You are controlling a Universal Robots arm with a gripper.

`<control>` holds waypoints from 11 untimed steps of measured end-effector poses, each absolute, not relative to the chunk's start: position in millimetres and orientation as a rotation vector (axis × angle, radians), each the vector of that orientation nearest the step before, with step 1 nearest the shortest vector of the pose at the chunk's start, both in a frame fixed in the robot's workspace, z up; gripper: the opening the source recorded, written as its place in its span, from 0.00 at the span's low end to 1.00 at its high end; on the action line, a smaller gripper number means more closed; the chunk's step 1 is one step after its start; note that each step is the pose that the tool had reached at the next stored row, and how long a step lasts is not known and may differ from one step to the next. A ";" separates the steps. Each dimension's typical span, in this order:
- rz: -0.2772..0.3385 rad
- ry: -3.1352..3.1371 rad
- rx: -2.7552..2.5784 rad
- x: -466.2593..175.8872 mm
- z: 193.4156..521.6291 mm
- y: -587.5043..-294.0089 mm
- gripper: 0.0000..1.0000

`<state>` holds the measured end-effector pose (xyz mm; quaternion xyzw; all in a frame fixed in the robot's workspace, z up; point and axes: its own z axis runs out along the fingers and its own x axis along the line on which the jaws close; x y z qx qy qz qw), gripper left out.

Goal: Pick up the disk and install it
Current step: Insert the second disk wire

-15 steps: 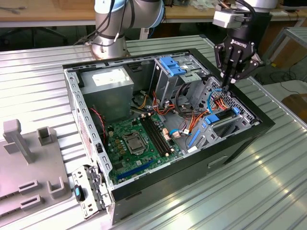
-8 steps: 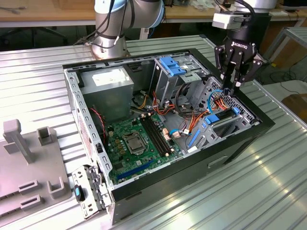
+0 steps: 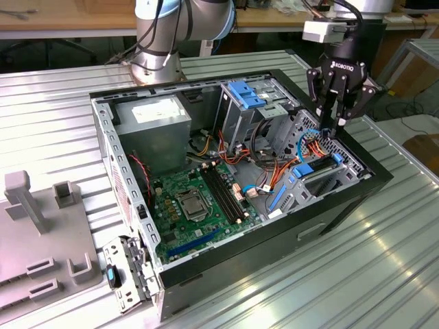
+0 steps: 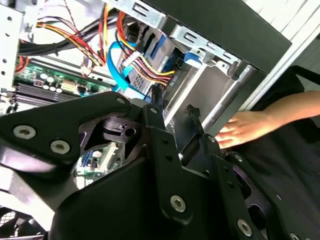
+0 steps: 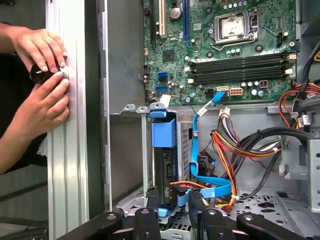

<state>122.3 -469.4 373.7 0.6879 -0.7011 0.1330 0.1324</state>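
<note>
Disk stands edge-on in its bay at the case's four o'clock corner, gripper hovering just above, fingers part open on nothing; install looks nearly done, needing final seating.

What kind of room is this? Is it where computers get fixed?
Probably a robot lab or workshop. An opened computer case lies on a ribbed metal table, a robot arm's gripper hangs over its drive bay, and wooden workbenches stand behind.
</note>
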 end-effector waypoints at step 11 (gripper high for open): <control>0.442 -1.999 1.960 121.7 359.8 -469.5 0.16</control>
